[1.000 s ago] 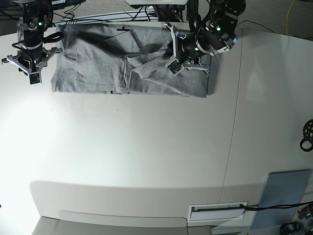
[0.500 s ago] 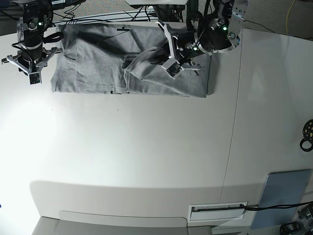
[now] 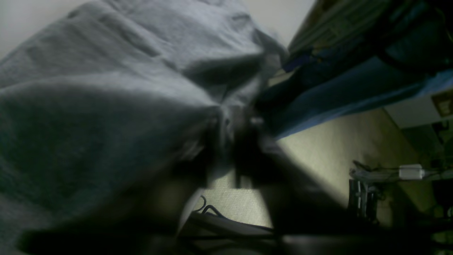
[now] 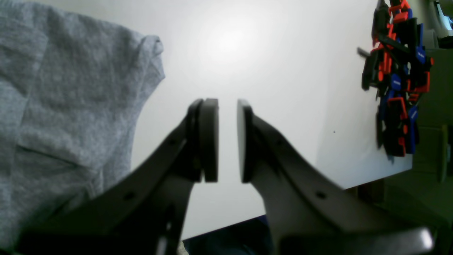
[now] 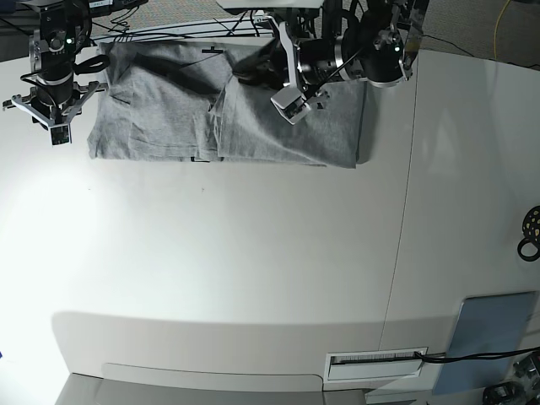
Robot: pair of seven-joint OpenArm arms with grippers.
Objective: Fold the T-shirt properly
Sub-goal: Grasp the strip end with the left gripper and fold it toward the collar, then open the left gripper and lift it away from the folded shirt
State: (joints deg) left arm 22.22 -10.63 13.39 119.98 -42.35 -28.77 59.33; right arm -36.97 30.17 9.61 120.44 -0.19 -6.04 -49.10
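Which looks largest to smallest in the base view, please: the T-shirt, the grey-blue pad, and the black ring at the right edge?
1. T-shirt, by far the largest.
2. Grey-blue pad.
3. Black ring, cut off by the frame edge.

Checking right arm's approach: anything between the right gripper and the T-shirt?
Nothing visible. The right gripper, jaws apart and empty, hangs over bare table right beside the T-shirt edge.
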